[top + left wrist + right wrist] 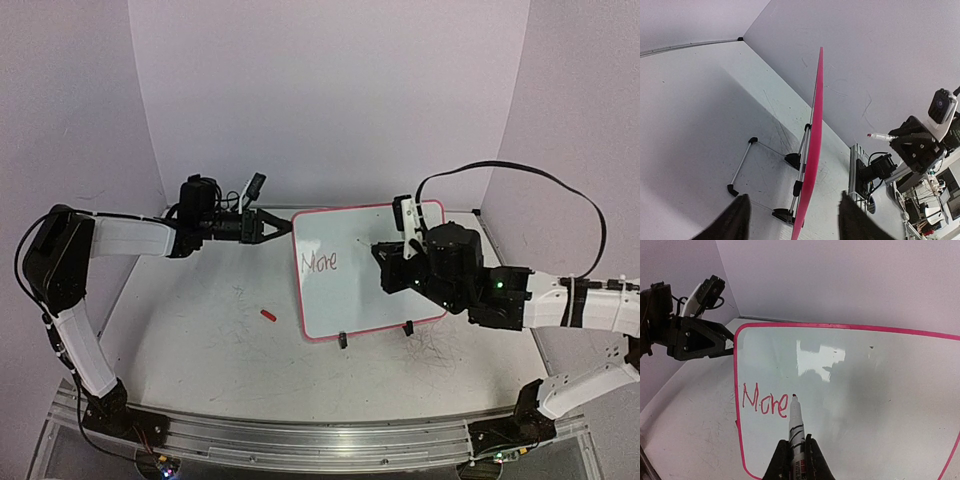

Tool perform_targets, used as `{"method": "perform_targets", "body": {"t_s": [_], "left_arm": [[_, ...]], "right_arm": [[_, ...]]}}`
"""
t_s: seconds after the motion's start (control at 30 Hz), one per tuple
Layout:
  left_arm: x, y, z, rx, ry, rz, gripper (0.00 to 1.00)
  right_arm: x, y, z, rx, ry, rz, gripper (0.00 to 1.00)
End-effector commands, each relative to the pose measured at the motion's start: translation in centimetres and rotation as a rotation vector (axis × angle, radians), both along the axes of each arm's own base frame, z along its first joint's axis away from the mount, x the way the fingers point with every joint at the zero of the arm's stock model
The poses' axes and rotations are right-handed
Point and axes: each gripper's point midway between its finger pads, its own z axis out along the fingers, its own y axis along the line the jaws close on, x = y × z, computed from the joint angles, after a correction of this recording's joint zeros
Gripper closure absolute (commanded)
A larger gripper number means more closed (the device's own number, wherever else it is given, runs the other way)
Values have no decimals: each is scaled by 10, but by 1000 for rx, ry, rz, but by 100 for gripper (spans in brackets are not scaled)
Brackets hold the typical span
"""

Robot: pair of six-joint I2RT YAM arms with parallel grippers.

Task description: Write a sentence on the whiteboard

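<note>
- whiteboard (370, 270) stands propped and tilted back in the middle of the tabletop (200, 340), its pink rim all round and two small black clip feet (342, 340) at its near edge.
- red lettering (320, 262) sits on the left part of the board's face, about halfway up; only one word shows, reading "more".
- right pincer (392, 262) hangs in front of the board's middle, clamped tight on a marker (796, 425) that points at the board.
- from the right wrist view the marker's dark tip is just right of the last letter; whether it touches the surface i cannot tell.
- left pincer (280, 228) is up at the board's far left corner, its fingers (735, 220) spread apart with the board's thin edge between them and touching neither one.
- behind the board, a wire stand (742, 165) rests on the tabletop.
- small red cap (268, 315) lies on the tabletop near the board's near left corner, apart from it.
</note>
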Motion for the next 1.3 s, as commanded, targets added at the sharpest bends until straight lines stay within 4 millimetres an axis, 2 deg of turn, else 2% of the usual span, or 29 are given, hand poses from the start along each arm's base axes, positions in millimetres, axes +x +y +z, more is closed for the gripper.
{"method": "perform_targets", "body": {"t_s": [0.0,0.13,0.3,0.5,0.7,0.93,1.03,1.27], "left_arm": [[2,5,0,11,48,59,31],[4,6,10,-2,65,92,32],[4,4,11,-4,74,100,32],[-2,-9,5,2,74,52,35],[-9,-13,16,-1,10,36,39],[-2,-31,20,-11,5,10,64],[-1,-32,23,-11,-19,9,72],[-5,-33,15,0,-37,-15,90]], "right_arm": [[16,26,36,-6,-100,81,100],[21,33,30,-23,-44,110,100],[20,20,19,3,-12,57,100],[11,20,12,73,6,90,100],[1,15,5,99,13,117,100],[3,22,11,64,-12,142,100],[4,24,9,46,-17,151,100],[3,21,6,29,-11,141,100]]}}
